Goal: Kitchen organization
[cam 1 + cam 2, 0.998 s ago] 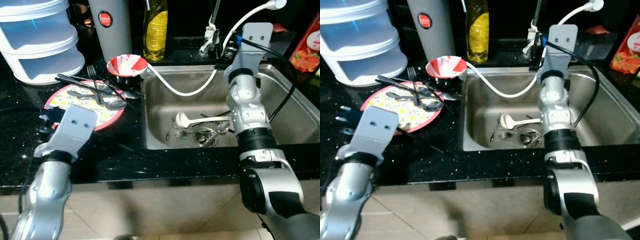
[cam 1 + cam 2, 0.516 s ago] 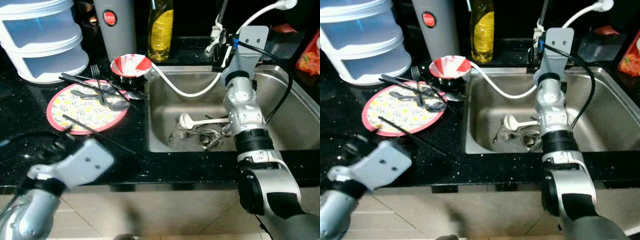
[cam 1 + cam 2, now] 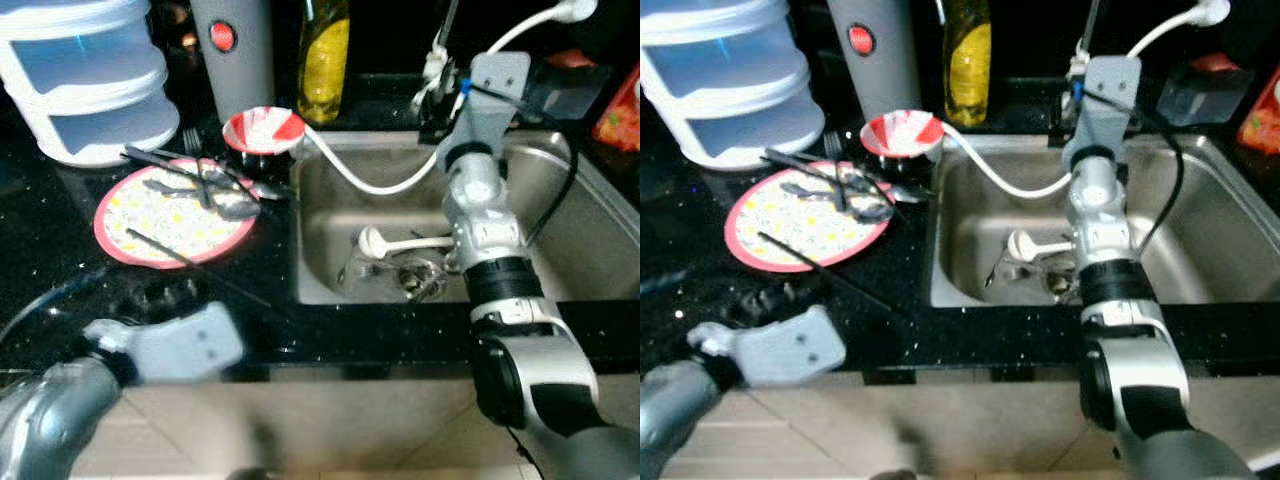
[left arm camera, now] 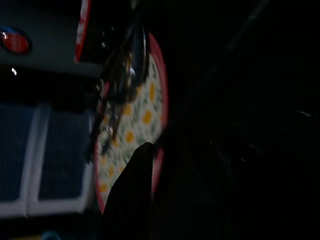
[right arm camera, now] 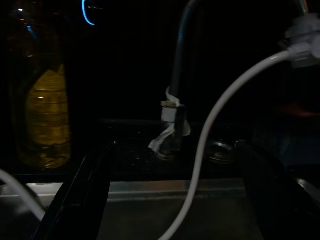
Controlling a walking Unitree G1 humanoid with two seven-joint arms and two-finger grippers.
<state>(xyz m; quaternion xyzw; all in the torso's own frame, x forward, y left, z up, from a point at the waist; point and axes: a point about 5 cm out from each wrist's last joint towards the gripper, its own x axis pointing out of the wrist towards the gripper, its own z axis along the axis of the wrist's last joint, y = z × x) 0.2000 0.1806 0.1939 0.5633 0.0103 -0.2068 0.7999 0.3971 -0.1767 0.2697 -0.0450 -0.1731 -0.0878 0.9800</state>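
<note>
On the black counter [image 3: 60, 250]: 1 pink-rimmed floral plate [image 3: 150, 215] carrying several dark utensils [image 3: 205, 190], with 1 black chopstick [image 3: 190, 262] slanting off its near edge onto the stone; 1 red-and-white bowl [image 3: 262, 130] just behind the plate, at the sink's corner; 1 stack of white and blue containers [image 3: 85, 80] at the far left; 1 grey tumbler [image 3: 233, 50] with a red badge; 1 yellow bottle [image 3: 322, 60] beside it. In the steel sink [image 3: 590, 240]: 1 white ladle [image 3: 400, 242] lying among a tangle of cutlery [image 3: 410, 278] round the drain, too jumbled to count, and 1 white hose [image 3: 360, 180] drooping across the basin from the bowl's side up to the tap [image 5: 175, 100]. Left gripper [image 3: 755, 300] low at the near counter edge, just in front of the plate, touching nothing visible; blurred, so cannot tell how far apart its fingers [image 4: 131, 190] stand. Right gripper [image 3: 438, 95] raised over the back of the sink, aimed at the tap; fingers [image 5: 80, 195] spread wide, well apart, holding nothing, with the hose hanging between them in the wrist view.
</note>
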